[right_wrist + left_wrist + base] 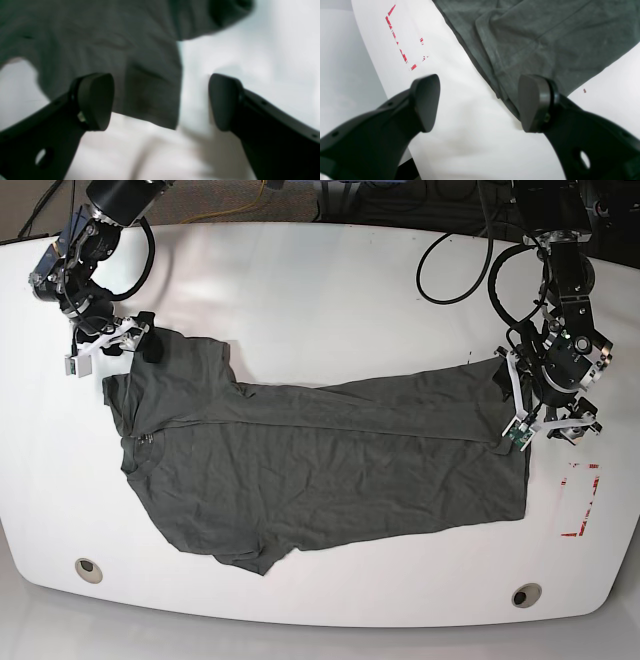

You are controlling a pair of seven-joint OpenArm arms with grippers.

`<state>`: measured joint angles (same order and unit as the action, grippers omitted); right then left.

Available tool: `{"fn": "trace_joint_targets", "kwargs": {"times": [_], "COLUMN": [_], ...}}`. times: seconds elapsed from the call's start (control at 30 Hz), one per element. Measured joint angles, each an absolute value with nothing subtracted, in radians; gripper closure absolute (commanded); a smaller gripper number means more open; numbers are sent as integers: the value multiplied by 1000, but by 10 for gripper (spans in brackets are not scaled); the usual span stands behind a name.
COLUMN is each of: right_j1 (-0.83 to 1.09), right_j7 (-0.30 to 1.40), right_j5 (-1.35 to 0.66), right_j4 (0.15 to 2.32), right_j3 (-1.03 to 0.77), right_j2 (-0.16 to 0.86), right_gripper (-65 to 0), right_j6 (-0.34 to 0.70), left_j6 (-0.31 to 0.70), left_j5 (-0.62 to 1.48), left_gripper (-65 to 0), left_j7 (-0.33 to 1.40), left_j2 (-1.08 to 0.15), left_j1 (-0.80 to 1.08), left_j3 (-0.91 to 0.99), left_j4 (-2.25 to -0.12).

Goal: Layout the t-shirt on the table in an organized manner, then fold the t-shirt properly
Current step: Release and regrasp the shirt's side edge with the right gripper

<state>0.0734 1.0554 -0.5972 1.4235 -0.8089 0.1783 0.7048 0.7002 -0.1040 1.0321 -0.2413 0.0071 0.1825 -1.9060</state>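
**Shirt spread, first fold made**

At the table's (320, 290) left edge, the right gripper (112, 340) hovers wide-jawed over the t-shirt's (330, 470) sleeve. Mid-table the shirt lies flat. Rightward, the left gripper (545, 420) gapes empty above the hem; both must grasp edges.

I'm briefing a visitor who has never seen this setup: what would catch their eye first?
The dark grey t-shirt sprawled across the middle of the white table, one long side folded inward. Then the open left gripper at its hem end and the open right gripper at its sleeve end.
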Motion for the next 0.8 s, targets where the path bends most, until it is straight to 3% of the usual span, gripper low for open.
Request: {"fn": "trace_joint_targets", "kwargs": {"times": [0.8], "right_j1": [135], "right_j7": [1055], "right_j5": [-678], "right_j4": [1478], "right_j3": [-707], "right_j2": [159], "right_gripper": [-544], "right_j6": [707], "left_j6": [700], "left_j5": [-104], "left_gripper": [-457], "left_j7": [1032], "left_j2": [-242], "left_j1": [22], "left_j3": [183], "left_j4": [-1905]}}
